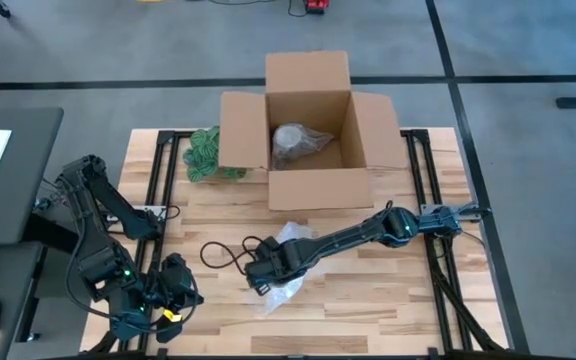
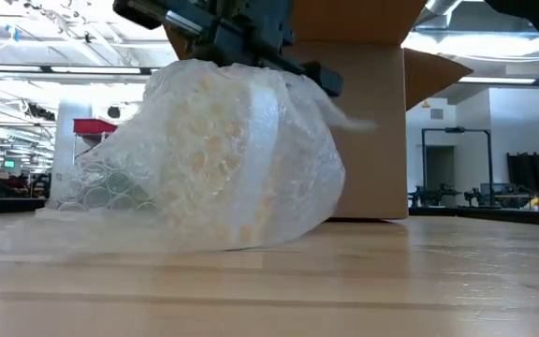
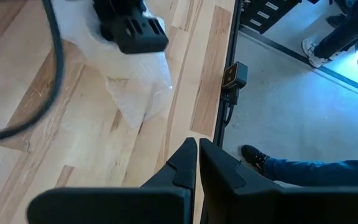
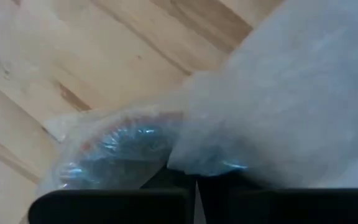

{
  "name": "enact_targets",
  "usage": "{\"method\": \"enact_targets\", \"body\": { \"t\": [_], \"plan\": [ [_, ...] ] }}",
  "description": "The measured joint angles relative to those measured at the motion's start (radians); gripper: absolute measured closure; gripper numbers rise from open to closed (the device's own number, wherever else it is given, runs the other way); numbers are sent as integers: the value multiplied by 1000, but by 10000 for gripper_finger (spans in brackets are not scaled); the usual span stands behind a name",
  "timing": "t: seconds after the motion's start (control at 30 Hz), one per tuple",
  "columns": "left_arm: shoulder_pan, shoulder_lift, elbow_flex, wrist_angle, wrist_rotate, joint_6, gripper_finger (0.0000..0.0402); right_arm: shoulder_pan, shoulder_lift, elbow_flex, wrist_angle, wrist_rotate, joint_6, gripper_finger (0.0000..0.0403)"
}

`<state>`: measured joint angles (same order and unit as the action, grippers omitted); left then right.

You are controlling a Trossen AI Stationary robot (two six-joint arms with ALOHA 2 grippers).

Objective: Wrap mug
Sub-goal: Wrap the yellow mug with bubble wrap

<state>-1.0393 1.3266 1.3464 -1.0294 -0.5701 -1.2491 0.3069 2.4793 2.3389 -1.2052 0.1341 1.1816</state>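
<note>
Mug sits inside the clear bubble-wrap bundle (image 2: 223,159) on the wooden desk (image 1: 388,300) in front of the open brown cardboard box (image 1: 308,120), right gripper (image 1: 266,270) jaws closed on the wrap, left gripper (image 1: 168,300) parked beside with jaws closed, wrapping looks mostly done, boxing left.

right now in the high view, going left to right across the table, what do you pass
left gripper at the front left corner → green bundle at the back → right gripper on the bubble-wrapped mug → open cardboard box holding a wrapped item
</note>
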Motion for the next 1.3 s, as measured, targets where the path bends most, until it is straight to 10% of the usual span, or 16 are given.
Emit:
{"method": "enact_targets", "body": {
  "t": [0.7,0.93,1.3],
  "plan": [
    [0,0,0,0,-18,0,402,18,-142,13,6,-64,-21,403],
    [0,0,0,0,-18,0,402,25,-168,13,-15,89,17,403],
    [0,0,0,0,-22,4,402,19,-171,-209,111,49,59,403]
  ]
}}
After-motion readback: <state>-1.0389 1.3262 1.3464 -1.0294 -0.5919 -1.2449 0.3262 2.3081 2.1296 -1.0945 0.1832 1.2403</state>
